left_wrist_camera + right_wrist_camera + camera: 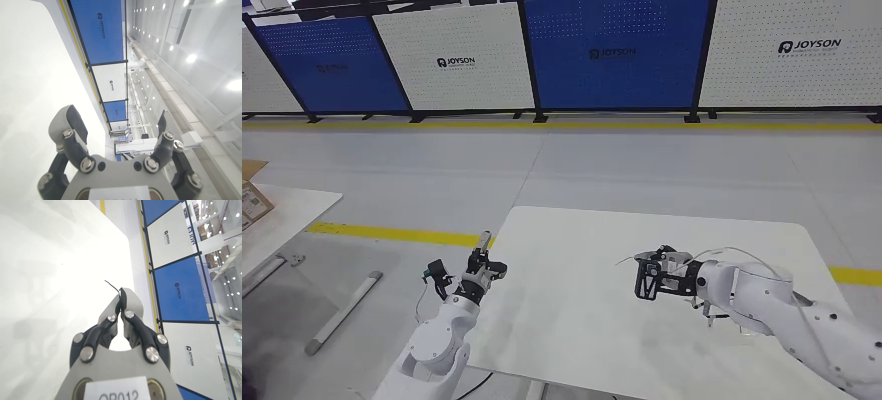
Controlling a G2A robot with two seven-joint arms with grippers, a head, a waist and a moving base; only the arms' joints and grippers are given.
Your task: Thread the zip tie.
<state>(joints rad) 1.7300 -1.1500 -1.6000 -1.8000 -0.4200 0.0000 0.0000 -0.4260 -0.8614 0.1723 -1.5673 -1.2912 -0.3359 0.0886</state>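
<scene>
Pinching the black zip tie [112,286], right tool [122,294] clamped tight over the worktop [572,300], tie's tip poking out ahead, left tool [120,119] spread wide and empty by the worktop's left edge.

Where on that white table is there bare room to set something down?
Widest bare patch of table: between the left hand at its left edge and the right hand holding the zip tie. The far strip is bare too. Crowded only around the right arm.
</scene>
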